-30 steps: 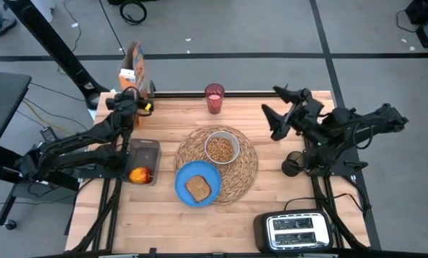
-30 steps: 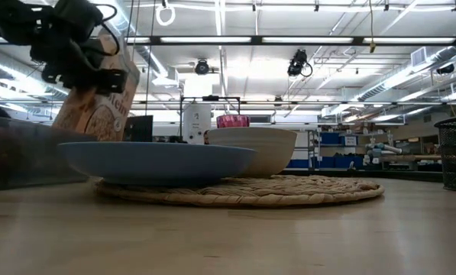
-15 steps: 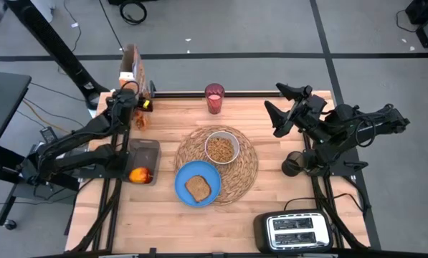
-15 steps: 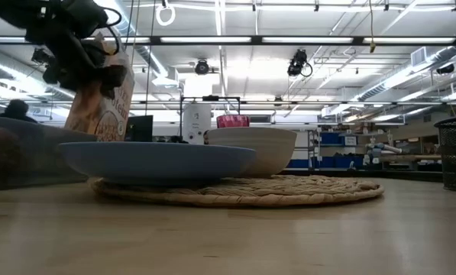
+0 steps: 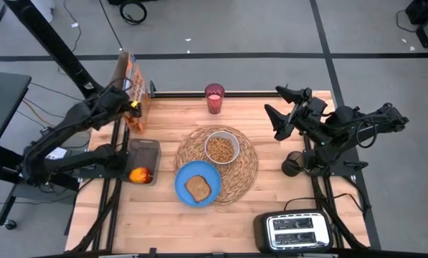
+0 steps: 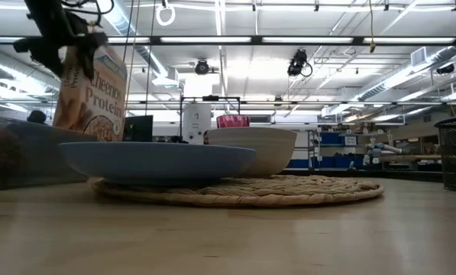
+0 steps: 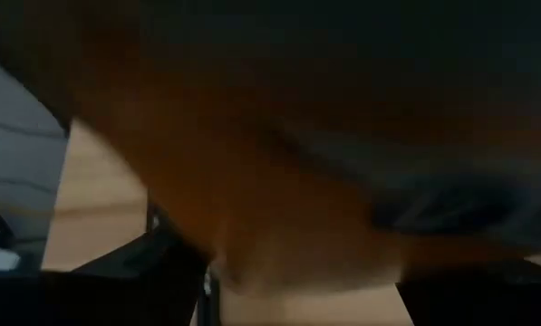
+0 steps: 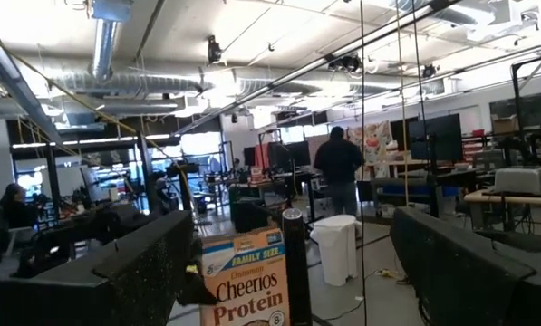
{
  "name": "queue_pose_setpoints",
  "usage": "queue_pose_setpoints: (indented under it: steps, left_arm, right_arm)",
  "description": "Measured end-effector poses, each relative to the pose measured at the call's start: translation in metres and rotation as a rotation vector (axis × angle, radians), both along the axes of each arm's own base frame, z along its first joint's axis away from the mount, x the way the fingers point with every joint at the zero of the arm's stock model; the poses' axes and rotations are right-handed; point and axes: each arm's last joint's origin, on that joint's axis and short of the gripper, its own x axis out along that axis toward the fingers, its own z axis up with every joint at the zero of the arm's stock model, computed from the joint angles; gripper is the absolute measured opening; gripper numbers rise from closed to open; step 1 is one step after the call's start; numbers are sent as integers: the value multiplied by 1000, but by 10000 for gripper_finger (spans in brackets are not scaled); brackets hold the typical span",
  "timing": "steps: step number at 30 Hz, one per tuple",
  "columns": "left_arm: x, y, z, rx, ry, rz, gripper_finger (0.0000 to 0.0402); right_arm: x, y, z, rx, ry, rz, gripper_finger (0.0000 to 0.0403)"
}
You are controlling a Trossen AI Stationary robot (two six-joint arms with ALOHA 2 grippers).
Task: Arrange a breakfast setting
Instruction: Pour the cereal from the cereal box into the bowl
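Since the earlier frame the left hand (image 5: 131, 105), now spread, has stayed right at the orange Cheerios box (image 5: 130, 86), left upright at the table's (image 5: 271, 193) far-left corner: light, crushable cardboard, best gripped across its narrow sides.

My table (image 5: 271, 193) was pale, matt wood. The placemat (image 5: 246, 166) was rough woven straw, the blue plate (image 5: 183, 178) smooth and glossy, the cup (image 5: 214, 98) translucent red plastic. The Cheerios box (image 6: 98, 92) was printed cardboard, the toaster (image 5: 294, 231) at the near right corner black with shiny metal.
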Motion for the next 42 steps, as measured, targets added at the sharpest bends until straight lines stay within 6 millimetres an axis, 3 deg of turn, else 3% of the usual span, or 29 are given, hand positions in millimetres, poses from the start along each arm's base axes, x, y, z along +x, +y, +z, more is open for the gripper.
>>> queue_pose_setpoints:
  steps: [15,21,29,42]
  left_arm:
    - [-22,-27,50,-175,-122,-94,309]
    - [-20,-24,46,-159,-88,-93,309]
    - [-5,-9,24,-82,-42,-78,309]
    - [-18,-22,55,-108,-97,-105,314]
  right_arm:
    - [7,2,-15,131,68,45,378]
    - [8,3,-16,134,70,46,378]
    - [13,6,-19,167,63,65,378]
    - [16,5,-21,164,76,54,378]
